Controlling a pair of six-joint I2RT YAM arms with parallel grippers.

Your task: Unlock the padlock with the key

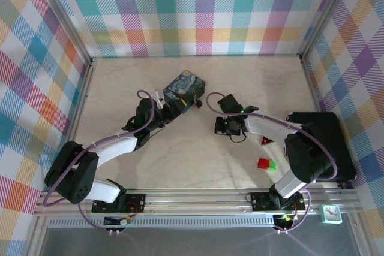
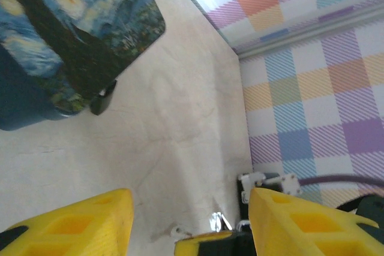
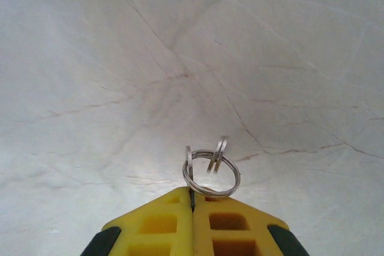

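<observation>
Marbled table [image 1: 198, 166] carries 1 blue tin [image 1: 183, 87] (starry pattern), 1 red block [image 1: 263, 163], 1 green block [image 1: 272, 164].

A pale marbled table [image 1: 198, 160] is enclosed by plaid walls [image 1: 198, 10] (pastel checks) and edged by aluminium rails [image 1: 198, 196].

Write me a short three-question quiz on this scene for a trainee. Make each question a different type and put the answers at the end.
1. True or false: the right claw is shut on the key ring.
2. Fill in: the red block and the green block next to it lie beside the ____ arm.
3. Pick one: seen from the top, the left claw sits closest to A) the blue starry tin, B) the red block, C) the green block.
Key: 1 true; 2 right; 3 A.
</observation>
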